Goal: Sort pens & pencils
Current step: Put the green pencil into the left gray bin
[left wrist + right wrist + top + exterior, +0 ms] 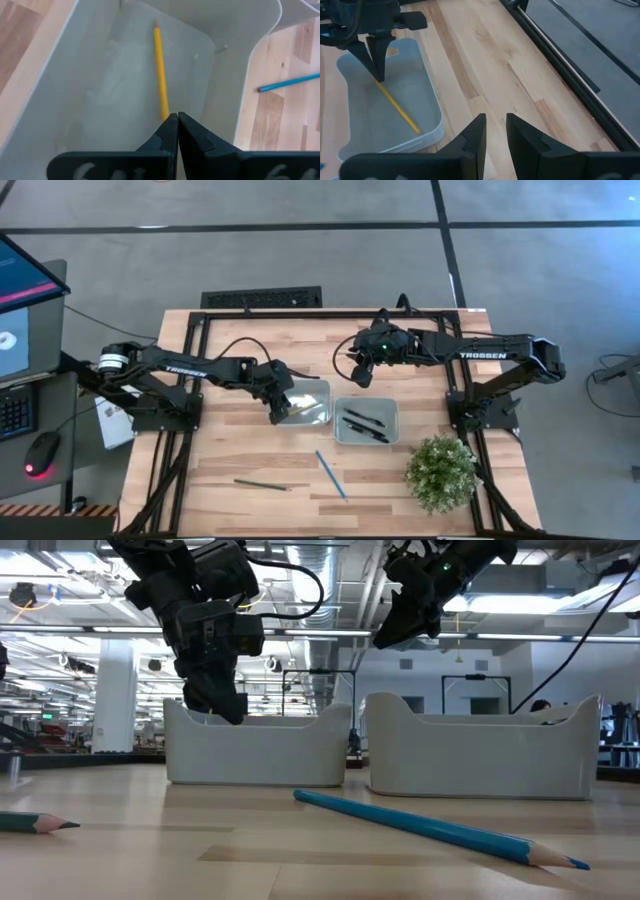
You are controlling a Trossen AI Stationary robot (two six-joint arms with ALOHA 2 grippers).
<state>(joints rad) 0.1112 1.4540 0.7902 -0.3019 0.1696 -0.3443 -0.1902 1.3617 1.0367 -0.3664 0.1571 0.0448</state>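
Blue pencil: as it lies nearest the lower edge of the low view, the blue pencil (430, 829) rests flat on the counter (250, 460), its long axis slanting from centre to lower right, sharpened tip at lower right; in the high view it sits at lower centre, running upper left to lower right.
Green pencil: the dark grey-green pencil (262, 484) lies flat at lower left of centre in the high view, nearly level; its tip points right at the low view's left edge.
Left bin: the left bin (322, 392) holds the yellow pencil (160, 70), which lies flat along the bin floor.
Left hand: the left hand (177, 131) is closed with its fingertips pressed together, down in that bin at one end of the yellow pencil; whether it grips the pencil cannot be told.
Right bin: the right bin (390, 408) holds black pens (365, 425), lying slanted from upper left to lower right.
Right hand: the right hand (495, 131) hangs above bare counter beyond the bins, fingers slightly parted, holding nothing.
Writing: "TROSSEN" reads in white on both arms.
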